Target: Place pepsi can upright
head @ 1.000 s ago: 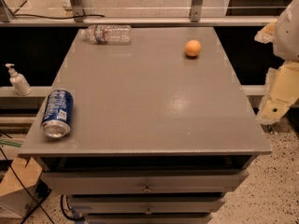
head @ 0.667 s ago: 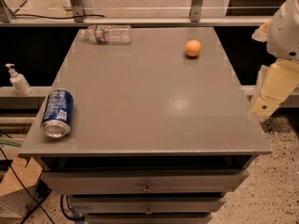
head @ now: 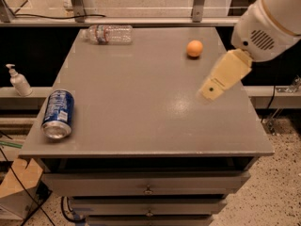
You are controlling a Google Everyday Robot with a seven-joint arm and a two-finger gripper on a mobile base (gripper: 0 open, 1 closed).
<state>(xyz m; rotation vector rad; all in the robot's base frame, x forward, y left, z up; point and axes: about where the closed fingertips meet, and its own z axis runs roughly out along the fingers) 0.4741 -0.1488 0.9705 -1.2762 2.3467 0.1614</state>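
Below the jaws and closest to me, the grey metal bench (head: pixel 141 102) shows its front: a stack of shallow grey drawers (head: pixel 148 182) with small knobs. A brown cardboard box (head: pixel 19 187) sits on the floor by the near left corner, with dark cables trailing past it. Speckled flooring (head: pixel 282 182) spreads out on the right.

On the bench top, well to the left of the jaws and nearer to me than they are, lies the small blue aluminium pepsi can (head: pixel 58 113) with white lettering. It is on its side at the near left edge, one silver round end turned towards me. Nothing touches it.

The jaws are at the tan, blocky end of the arm (head: pixel 225 74). That end slants down and to the left from a fat white wrist housing (head: pixel 270 25) that comes in at the upper right. They hang over the right part of the bench, apart from every object on it. I cannot tell how the jaws stand, wide or narrow.

Just beyond the jaws and a little to their left, a small orange ball (head: pixel 194 48) rests on the top. Further back and far to their left, a clear plastic water bottle (head: pixel 107 34) lies on its side near the far left corner.

Off the bench, far left of the jaws, a white pump dispenser bottle (head: pixel 18 79) stands on a low ledge. Behind everything runs a metal rail with upright posts (head: pixel 199 4).
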